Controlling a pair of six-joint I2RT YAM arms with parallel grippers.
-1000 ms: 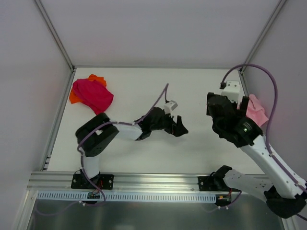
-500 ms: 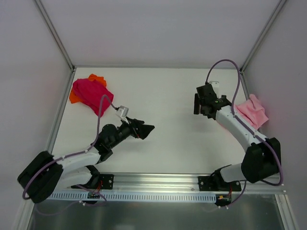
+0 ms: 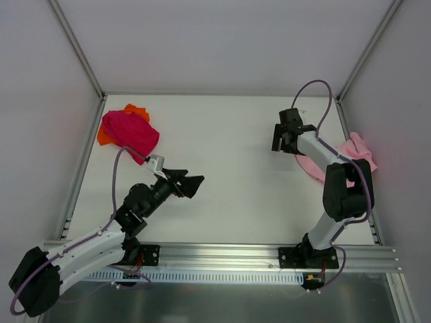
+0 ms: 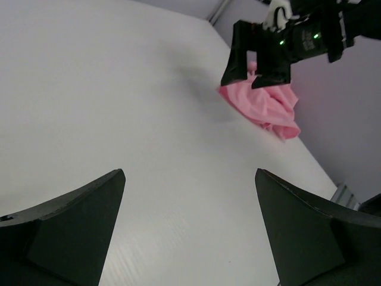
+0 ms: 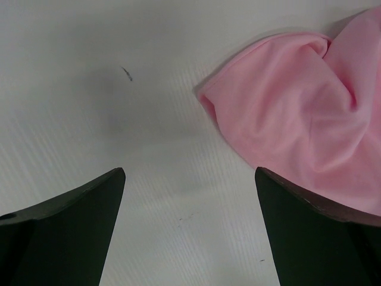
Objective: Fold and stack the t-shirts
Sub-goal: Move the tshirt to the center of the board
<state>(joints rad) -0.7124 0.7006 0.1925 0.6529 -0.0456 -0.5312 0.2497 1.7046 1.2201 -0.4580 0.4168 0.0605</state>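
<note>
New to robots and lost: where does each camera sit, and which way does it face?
Top external: above and behind, looking down on the table; left arm and right arm show.
Left wrist: faces across toward the right gripper and light pink t-shirt; own fingers below.
Right wrist: looks down at that t-shirt; own fingers below.
All three share it.

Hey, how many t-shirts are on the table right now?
3. The light pink t-shirt lies at the right edge; the magenta t-shirt sits far left, on the orange t-shirt. Others could hide underneath.
</note>
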